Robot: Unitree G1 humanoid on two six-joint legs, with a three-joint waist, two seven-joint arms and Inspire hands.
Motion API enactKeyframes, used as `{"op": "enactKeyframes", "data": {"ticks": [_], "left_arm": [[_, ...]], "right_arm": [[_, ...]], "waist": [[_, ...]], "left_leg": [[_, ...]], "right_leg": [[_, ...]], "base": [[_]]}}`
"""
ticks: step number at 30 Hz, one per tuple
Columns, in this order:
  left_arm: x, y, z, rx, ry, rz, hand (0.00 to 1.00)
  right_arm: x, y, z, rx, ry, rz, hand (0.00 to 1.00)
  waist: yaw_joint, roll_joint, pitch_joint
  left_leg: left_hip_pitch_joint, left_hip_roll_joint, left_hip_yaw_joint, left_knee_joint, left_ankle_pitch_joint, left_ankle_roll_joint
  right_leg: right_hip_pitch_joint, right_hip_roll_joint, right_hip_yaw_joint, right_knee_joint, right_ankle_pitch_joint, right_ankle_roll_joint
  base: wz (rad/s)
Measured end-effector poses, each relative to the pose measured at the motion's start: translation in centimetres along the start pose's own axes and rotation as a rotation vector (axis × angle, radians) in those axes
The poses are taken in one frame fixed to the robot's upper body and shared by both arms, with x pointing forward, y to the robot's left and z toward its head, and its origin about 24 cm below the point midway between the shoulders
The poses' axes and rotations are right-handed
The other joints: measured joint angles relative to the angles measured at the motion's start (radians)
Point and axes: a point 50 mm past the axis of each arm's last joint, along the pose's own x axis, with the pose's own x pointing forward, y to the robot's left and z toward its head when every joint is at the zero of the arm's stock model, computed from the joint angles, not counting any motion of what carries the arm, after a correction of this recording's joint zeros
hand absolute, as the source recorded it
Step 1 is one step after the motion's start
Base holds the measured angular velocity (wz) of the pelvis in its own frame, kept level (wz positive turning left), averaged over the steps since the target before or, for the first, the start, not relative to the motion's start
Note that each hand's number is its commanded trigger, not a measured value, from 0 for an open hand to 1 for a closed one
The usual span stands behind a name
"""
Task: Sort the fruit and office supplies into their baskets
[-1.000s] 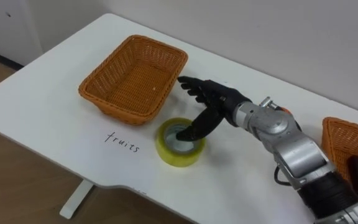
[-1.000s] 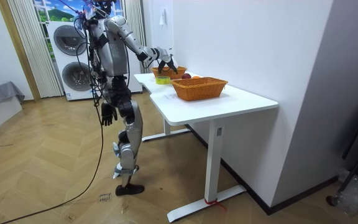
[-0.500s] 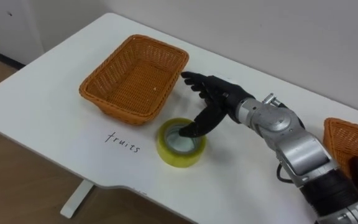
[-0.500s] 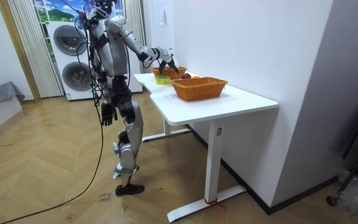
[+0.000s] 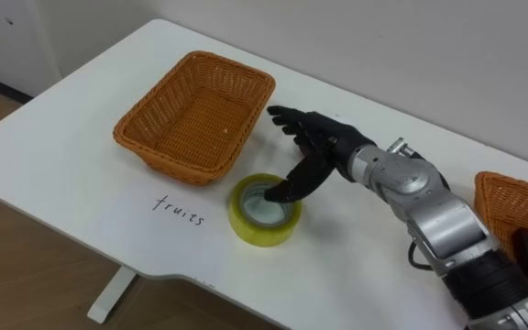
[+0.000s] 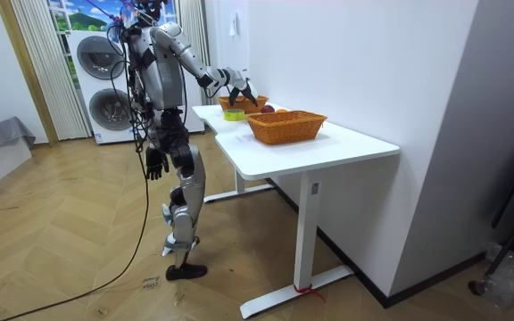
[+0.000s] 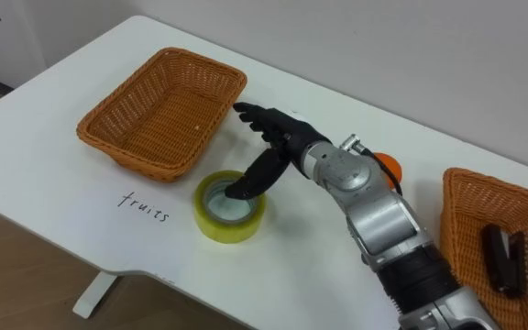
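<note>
A yellow tape roll [image 5: 266, 211] lies flat on the white table [image 5: 71, 137], just in front of an empty wicker basket [image 5: 195, 119]. The handwritten word "fruits" [image 5: 180, 210] is on the table in front of that basket. My right hand [image 5: 324, 142] hovers over the roll with straight, spread fingers, and its thumb is above the roll's hole. An orange [image 7: 389, 166] peeks out behind my right forearm. A second wicker basket [image 7: 470, 229] at the right holds a black stapler [image 7: 502, 247]. My left hand [image 6: 154, 163] hangs by my thigh.
I stand at the table's long front side, my right arm stretched over it. The table's front edge runs close to the tape roll. A wall rises behind the table. Washing machines [image 6: 105, 71] stand behind me on the wooden floor.
My right hand has drifted slightly up and to the right over the tape roll. The roll and the baskets have stayed put.
</note>
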Motion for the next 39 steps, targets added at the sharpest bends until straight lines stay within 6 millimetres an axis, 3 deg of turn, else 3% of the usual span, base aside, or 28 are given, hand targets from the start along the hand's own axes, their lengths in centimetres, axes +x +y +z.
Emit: {"op": "enactKeyframes", "data": {"ticks": [6, 22, 32, 39], "left_arm": [[0.0, 0.0, 0.0, 0.002, 0.01, -0.006, 0.0], [0.0, 0.0, -0.1, 0.007, 0.011, -0.003, 0.0], [0.0, 0.0, -0.2, 0.019, 0.011, -0.003, 0.0], [-0.1, -0.1, 0.4, 0.022, -0.008, -0.006, 0.0]], "right_arm": [[0.4, -0.2, -3.0, 0.018, 0.13, -0.031, 0.0], [0.4, -0.8, -3.0, -0.073, 0.149, -0.15, 0.0], [0.4, -0.8, -3.0, -0.078, 0.15, -0.159, 0.0], [0.6, -0.5, -2.6, -0.162, 0.156, -0.161, 0.0]], "waist": [[0.015, 0.0, -0.0002], [0.029, -0.001, -0.0002], [0.028, 0.01, 0.0061], [0.033, 0.014, 0.0032]], "left_leg": [[-0.001, -0.001, 0.0, 0.0, 0.0, 0.0], [-0.006, -0.002, -0.006, -0.001, 0.0, 0.0], [-0.007, -0.003, -0.006, -0.001, 0.0, 0.0], [-0.017, -0.003, -0.004, 0.0, 0.0, 0.001]], "right_leg": [[0.0, -0.001, -0.004, -0.005, 0.0, 0.0], [-0.003, -0.002, -0.018, -0.005, 0.0, 0.0], [-0.003, -0.002, -0.02, -0.005, 0.0, 0.0], [-0.011, -0.003, -0.027, -0.005, 0.0, 0.0]], "base": [[0.0], [0.01], [0.0], [0.02]]}}
